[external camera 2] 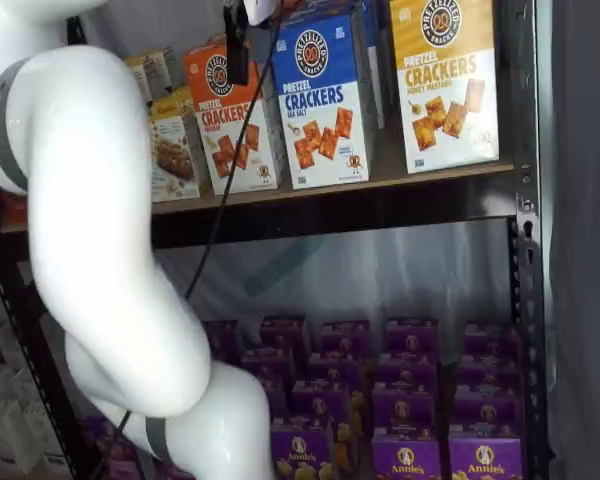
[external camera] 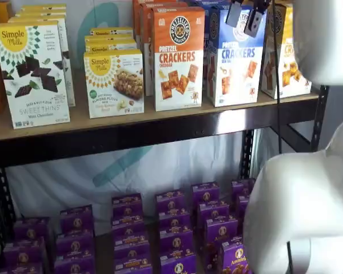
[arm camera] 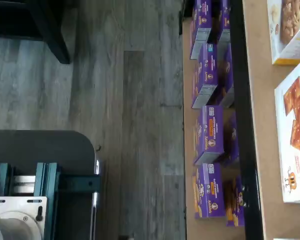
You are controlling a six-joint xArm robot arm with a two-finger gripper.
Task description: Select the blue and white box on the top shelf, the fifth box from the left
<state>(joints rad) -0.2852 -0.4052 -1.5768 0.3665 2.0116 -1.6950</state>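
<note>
Gripper (external camera: 245, 18) seen hung before blue and white box (external camera: 235, 57) on top shelf (external camera: 160, 127); jaws spread.

The hand (external camera: 245, 16) hangs just in front of the upper part of the pretzel box (external camera: 235, 57), which stands on the top shelf (external camera: 160, 123). Left of the hand stands the cheddar box (external camera: 178, 57), a small gap away from the pretzel box; right of it, the mustard box (external camera: 286, 54). Far below the hand, rows of small boxes (external camera: 171, 228) fill the lower level.
</note>
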